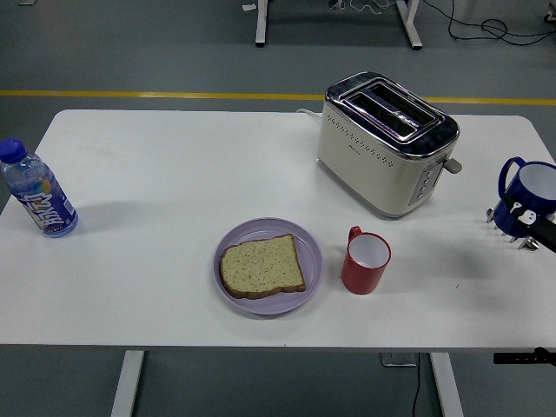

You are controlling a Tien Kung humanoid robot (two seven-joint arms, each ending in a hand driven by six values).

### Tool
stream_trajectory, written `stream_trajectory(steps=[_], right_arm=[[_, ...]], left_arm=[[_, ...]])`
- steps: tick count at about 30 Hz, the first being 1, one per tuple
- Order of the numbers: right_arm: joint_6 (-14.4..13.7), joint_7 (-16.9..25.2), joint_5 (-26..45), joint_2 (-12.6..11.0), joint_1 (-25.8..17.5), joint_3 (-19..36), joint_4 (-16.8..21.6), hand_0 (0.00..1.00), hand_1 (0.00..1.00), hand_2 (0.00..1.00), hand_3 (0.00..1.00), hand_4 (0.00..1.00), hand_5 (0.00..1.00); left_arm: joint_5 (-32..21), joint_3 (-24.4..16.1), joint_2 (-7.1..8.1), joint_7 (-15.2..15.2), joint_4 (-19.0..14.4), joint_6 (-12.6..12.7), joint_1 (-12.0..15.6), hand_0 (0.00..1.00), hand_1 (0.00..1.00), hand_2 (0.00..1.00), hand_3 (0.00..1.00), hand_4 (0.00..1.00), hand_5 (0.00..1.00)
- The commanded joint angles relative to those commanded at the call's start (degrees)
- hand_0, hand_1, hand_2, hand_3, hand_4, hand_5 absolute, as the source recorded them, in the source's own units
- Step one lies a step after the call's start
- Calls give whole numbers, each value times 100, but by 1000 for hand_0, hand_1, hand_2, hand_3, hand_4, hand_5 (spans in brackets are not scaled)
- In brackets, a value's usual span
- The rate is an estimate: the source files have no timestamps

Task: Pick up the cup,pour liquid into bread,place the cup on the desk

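The counter (174,165) carries a plate (268,265) with the bread (261,266) at its middle, well to the left of the right robot hand (526,228). That robot hand, at the right edge, is closed around a blue cup (532,193) held upright, so a leftward carry past the red cup (365,260) is judged necessary before pouring.

The right hand (527,228) is mostly cut off by the frame's right edge, only fingertips showing. Above them, the blue cup (532,187) loses its right side to that edge
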Motion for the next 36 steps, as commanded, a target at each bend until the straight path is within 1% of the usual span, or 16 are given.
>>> stream_trajectory(steps=[6, 14, 27, 36], right_arm=[[-115, 218, 127, 123, -39, -74, -169, 426, 319, 454, 464, 740, 2], [-208, 409, 200, 260, -47, -170, -332, 429, 321, 454, 464, 736, 2], [-334, 653, 302, 367, 17, -395, -578, 436, 323, 453, 463, 738, 2], [-374, 737, 344, 389, 57, -553, -764, 441, 325, 454, 463, 735, 2]], left_arm=[[80, -41, -3, 24, -3, -9, 29, 681, 688, 694, 546, 251, 998], [22, -2, 2, -2, -8, -13, 30, 681, 687, 693, 546, 250, 998], [-41, 28, 2, -15, -9, -9, -12, 681, 687, 693, 546, 251, 998], [-19, 19, 3, -9, -10, -14, -17, 682, 688, 694, 546, 252, 998]])
